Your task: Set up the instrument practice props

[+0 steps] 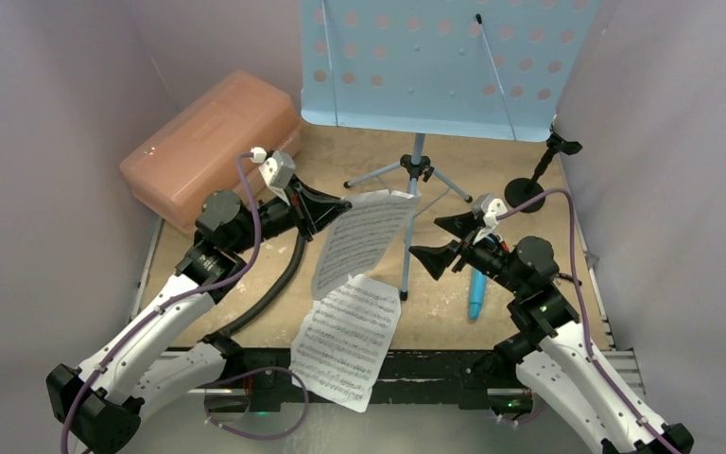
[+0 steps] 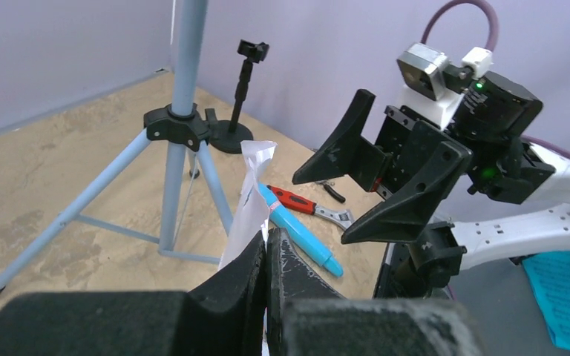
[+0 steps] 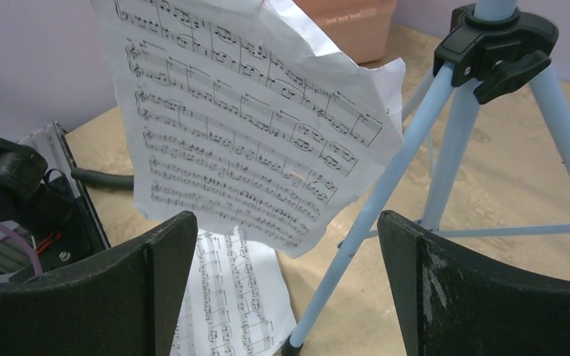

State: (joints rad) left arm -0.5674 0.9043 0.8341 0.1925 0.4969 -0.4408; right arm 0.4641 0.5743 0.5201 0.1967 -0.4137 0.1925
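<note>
The light-blue perforated music stand stands at the back on its thin tripod. My left gripper is shut on the edge of one sheet-music page and holds it up in front of the tripod. In the left wrist view the jaws pinch the page. The second page lies flat over the table's front edge. My right gripper is open and empty, facing the held page. The turquoise microphone lies beside the right arm. The black mic stand stands at the back right.
A salmon-pink case sits at the back left. A curved black hose lies by the left arm. A red-handled wrench and black pliers lie near the microphone. Purple walls close in on three sides.
</note>
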